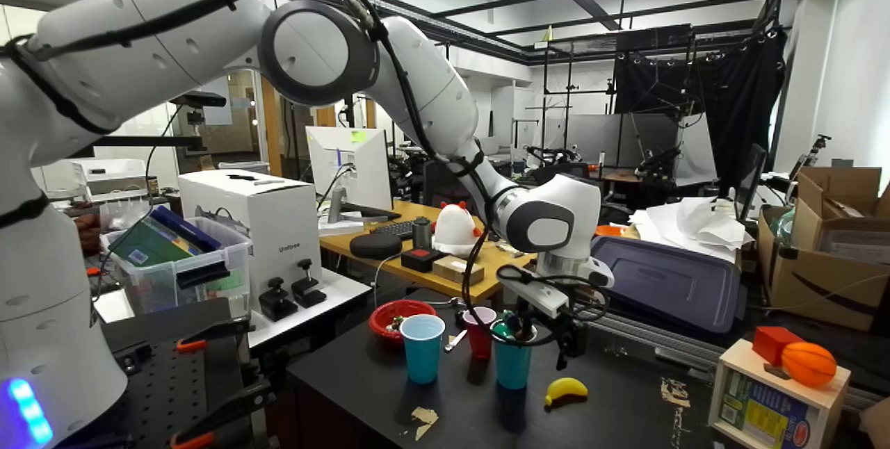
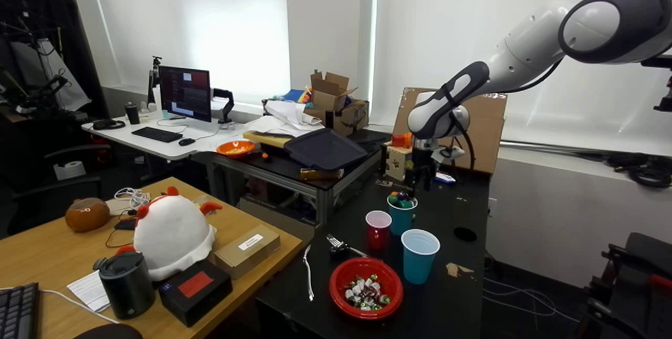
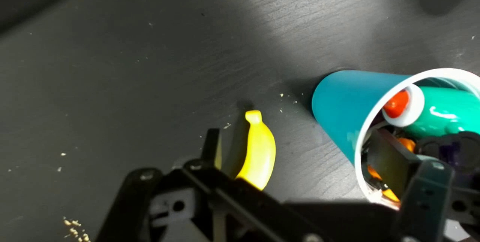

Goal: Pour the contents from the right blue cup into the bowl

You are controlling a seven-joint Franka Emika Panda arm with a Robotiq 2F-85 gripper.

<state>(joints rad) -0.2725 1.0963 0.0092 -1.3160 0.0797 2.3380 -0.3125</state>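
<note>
Clearly, the right blue cup (image 1: 512, 367) stood upright on the black table (image 1: 612, 414), with colourful things (image 3: 446, 111) inside. The bowl (image 2: 359, 268) stood apart from this cup, and a banana (image 3: 260, 156) lay near the same cup. Close to its rim, the gripper (image 3: 302, 150) had its jaws spread wide, holding nothing.

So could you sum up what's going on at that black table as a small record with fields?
Filled blue cup: upright on the black table, heaped with small colourful objects
Red bowl: holds what look like foil-wrapped candies
Other blue cup: upright beside the red bowl
Red cup: upright beside the filled blue cup
Toy banana: lying near the filled blue cup
Pincer: open, gripping nothing
Pour: not yet done
</note>
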